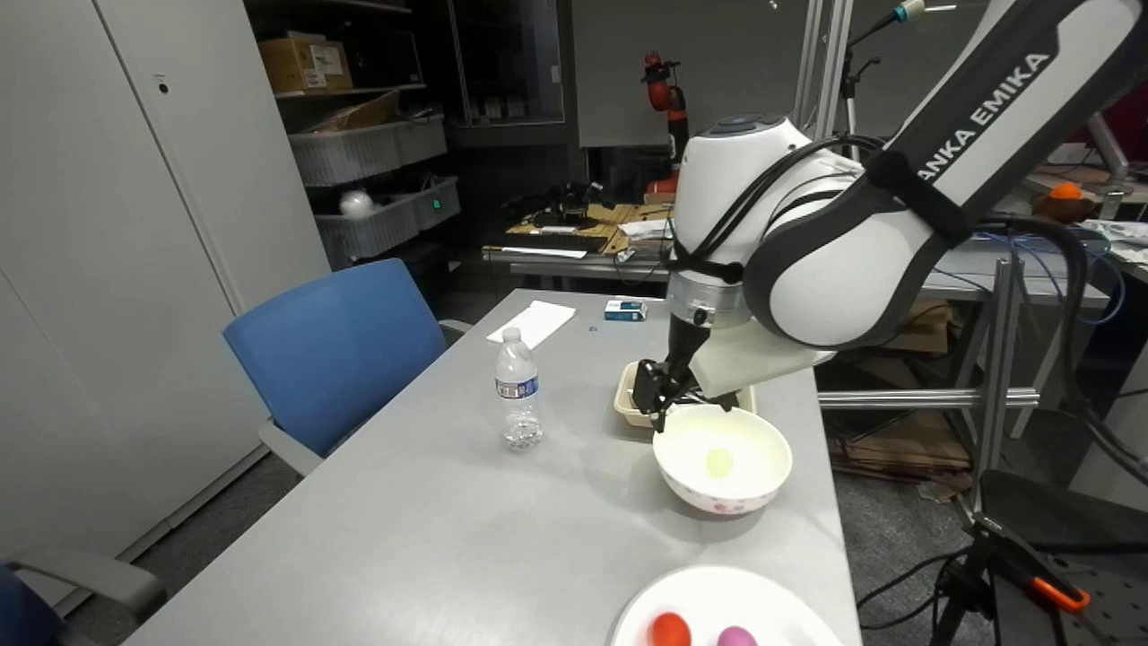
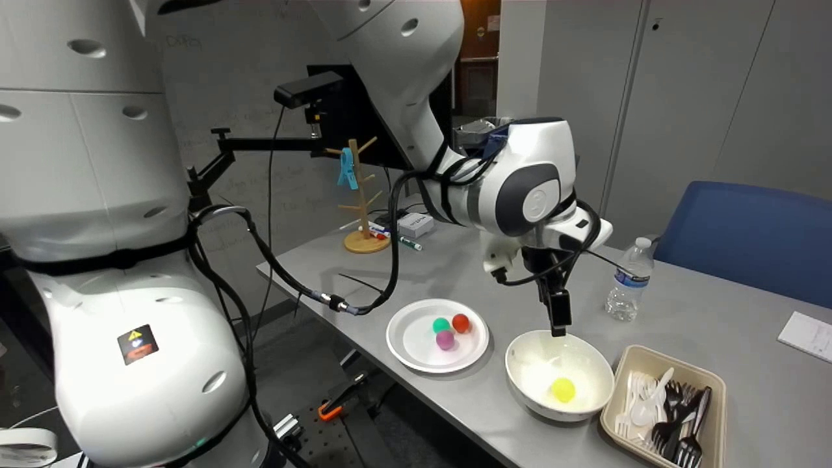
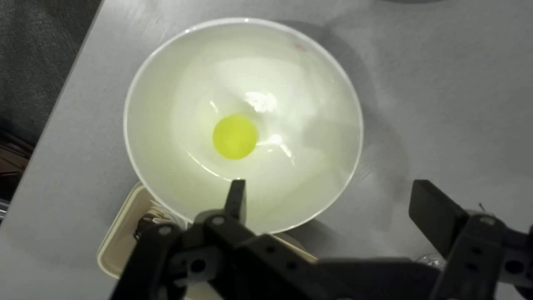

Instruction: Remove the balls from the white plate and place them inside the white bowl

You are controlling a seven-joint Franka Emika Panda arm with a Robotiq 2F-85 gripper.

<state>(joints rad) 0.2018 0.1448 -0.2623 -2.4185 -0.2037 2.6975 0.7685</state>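
In an exterior view, one deep, round white bowl [image 1: 767, 449] stands on a grey table [image 1: 448, 520], holding one yellow ball [image 1: 719, 463]. One red ball [image 1: 671, 631] and one pink-purple ball [image 1: 736, 638] show on one flat, round white plate [image 1: 717, 592]. One clear plastic bottle [image 1: 517, 420] wears a label [image 1: 517, 388] too small to read; the white-and-black robot arm [image 1: 834, 278] shows "ANKA EMIKA".

In an exterior view, three balls lie on the plate: the red, the pink-purple and one green ball [image 2: 441, 325]. Beside the bowl sits one beige rectangular tray [image 2: 717, 416] of plastic cutlery [image 2: 643, 413]. Handwriting [image 2: 183, 41] on the whiteboard [image 2: 253, 71] seems to run over several lines, too faint to read.

In the wrist view, the black two-fingered gripper [image 3: 328, 196] stands wide; the yellow ball lies low in the bowl.
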